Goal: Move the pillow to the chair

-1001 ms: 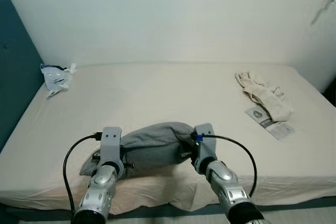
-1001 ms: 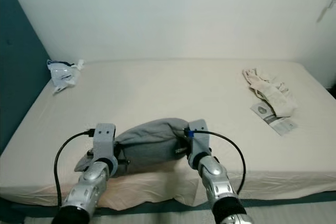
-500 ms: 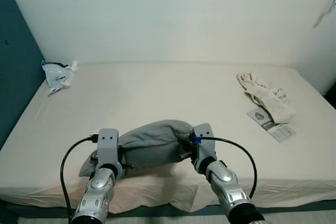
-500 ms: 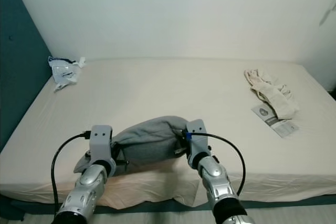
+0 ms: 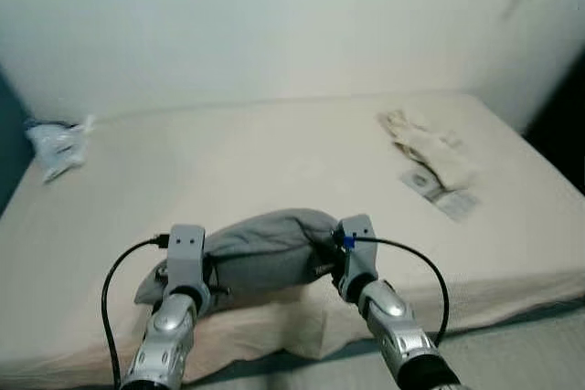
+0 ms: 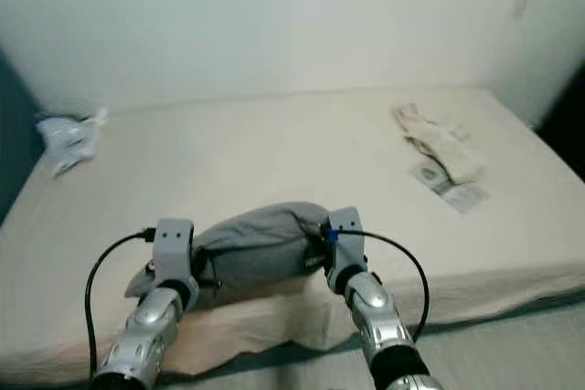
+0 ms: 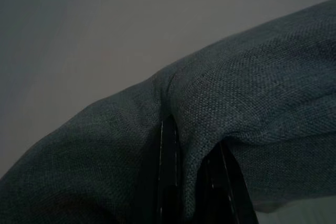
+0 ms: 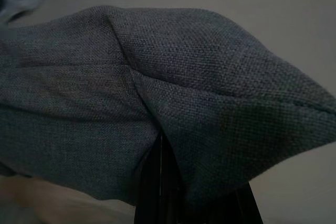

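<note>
Both grippers, left (image 5: 212, 273) and right (image 5: 322, 258), pinch the grey pillow's (image 5: 260, 248) ends, fingers closed on fabric, above the bed's (image 5: 274, 152) near edge.

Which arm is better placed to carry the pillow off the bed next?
Neither alone: the left end effector and right end effector each pinch an opposite end of the grey pillow, so both should probably carry it together.

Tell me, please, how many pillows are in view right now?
1. The grey pillow is at the bed's near edge, gripped at its ends by the left hand and right hand.
</note>
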`<state>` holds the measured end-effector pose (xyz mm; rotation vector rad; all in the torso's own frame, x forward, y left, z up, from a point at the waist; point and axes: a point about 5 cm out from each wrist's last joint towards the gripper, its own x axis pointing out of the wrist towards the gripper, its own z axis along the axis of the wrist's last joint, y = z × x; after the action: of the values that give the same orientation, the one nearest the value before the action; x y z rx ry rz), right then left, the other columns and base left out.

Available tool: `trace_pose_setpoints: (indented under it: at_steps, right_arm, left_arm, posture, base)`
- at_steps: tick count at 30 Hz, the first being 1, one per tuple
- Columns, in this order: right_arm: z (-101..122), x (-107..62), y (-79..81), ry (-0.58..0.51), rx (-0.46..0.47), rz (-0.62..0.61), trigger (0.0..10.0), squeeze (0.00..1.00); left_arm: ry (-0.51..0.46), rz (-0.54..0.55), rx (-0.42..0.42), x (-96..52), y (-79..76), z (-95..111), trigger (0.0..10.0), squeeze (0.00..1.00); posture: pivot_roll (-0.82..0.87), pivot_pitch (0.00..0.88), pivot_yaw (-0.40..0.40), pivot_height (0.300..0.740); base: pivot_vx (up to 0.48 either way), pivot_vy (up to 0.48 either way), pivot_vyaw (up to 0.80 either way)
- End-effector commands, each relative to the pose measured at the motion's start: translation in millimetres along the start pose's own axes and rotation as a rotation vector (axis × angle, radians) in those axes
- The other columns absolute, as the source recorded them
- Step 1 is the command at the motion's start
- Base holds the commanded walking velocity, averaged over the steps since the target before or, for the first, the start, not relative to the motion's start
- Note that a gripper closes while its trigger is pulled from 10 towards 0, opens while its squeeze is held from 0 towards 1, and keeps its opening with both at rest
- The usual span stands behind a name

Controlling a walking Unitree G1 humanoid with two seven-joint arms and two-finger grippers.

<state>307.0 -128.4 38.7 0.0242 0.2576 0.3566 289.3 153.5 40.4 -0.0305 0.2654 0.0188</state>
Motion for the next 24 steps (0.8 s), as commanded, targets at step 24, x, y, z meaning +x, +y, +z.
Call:
trace_pose_setpoints:
  at_steps: [24]
  right_arm:
    - [8.6,5.2,-8.4,-0.03,0.042,-0.053,10.0,0.0]
  left_arm:
    - [-0.011,0.09,0.032,5.9,14.5,7.1,10.0,0.0]
  posture:
    - [0.05,0.074,-0.01,0.74]
  base:
    - [0.0,0.0,-0.8]
